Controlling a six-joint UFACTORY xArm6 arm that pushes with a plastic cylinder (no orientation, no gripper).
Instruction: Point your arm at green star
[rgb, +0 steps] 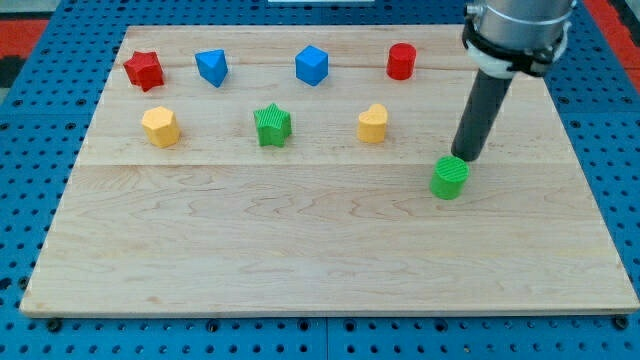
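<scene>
My tip (468, 158) is resting just behind the green cylinder (449, 178) at the right of the surface (300, 250); there is no gripper to open or close. The green star (272, 125) is sitting well left, slightly farther back, between the yellow blocks.

The tip (467, 158) rests just behind the green cylinder (449, 177), at the tabletop's (300, 240) right; the green star (272, 125) sits well to its left, between a yellow hexagon (160, 127) and a yellow heart (373, 124); red and blue blocks line the top.
</scene>
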